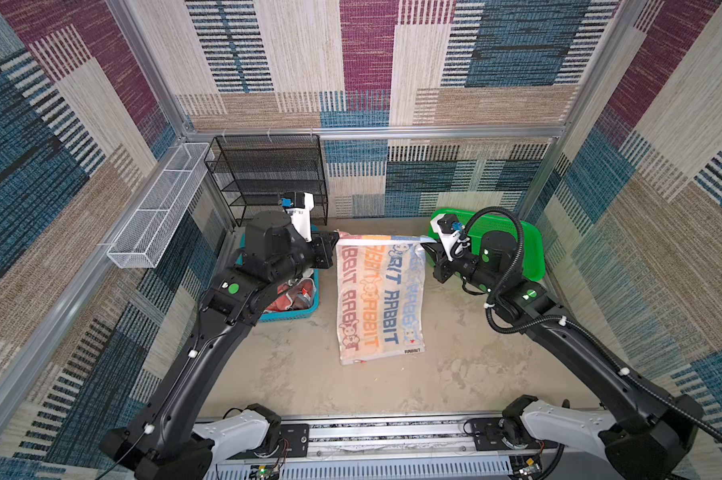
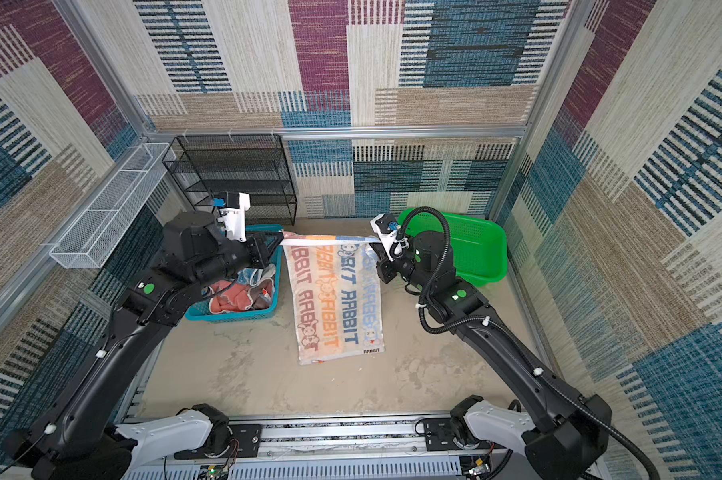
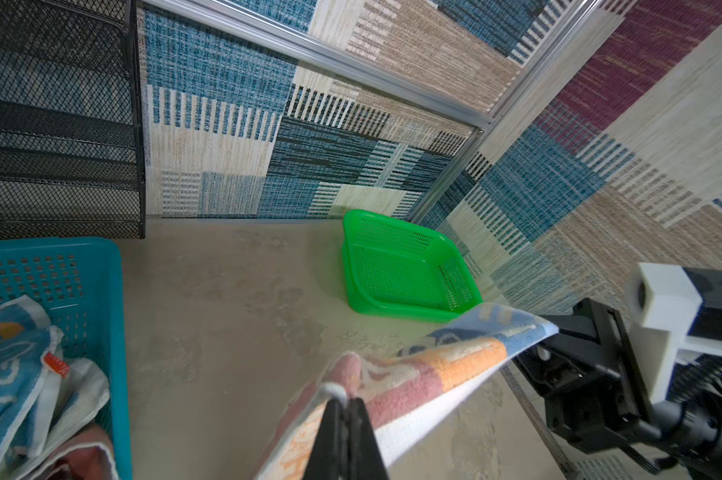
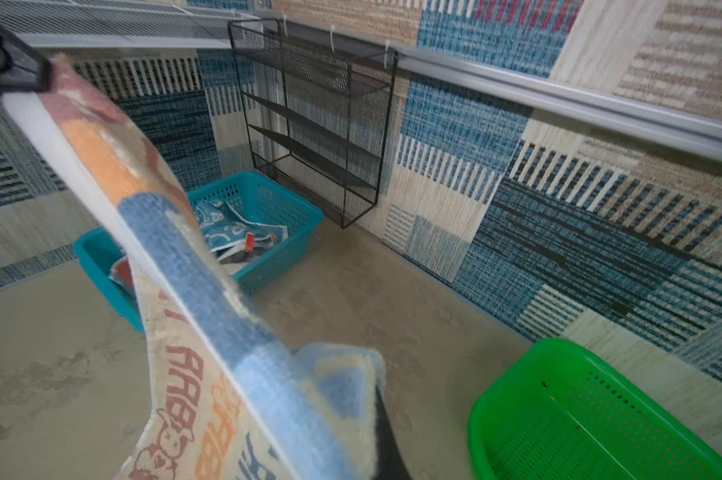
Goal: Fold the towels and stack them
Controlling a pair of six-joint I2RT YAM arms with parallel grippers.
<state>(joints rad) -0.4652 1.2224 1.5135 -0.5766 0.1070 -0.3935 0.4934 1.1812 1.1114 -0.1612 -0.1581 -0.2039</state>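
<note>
Left gripper (image 1: 333, 242) and right gripper (image 1: 426, 246), jaws clamped tight, each pinch a far corner of the orange-and-blue RABBIT towel (image 1: 378, 299), its lifted edge stretched taut between them.

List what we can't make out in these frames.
- Towels in the blue basket: count unclear; the left arm covers much of it in both top views, the lettered towel in the right wrist view.
- Right gripper: towel corner covers most of its fingers in the right wrist view.
- Left gripper: cut off by the bottom edge of the left wrist view.
- Green basket: right arm hides part of it in both top views.
</note>
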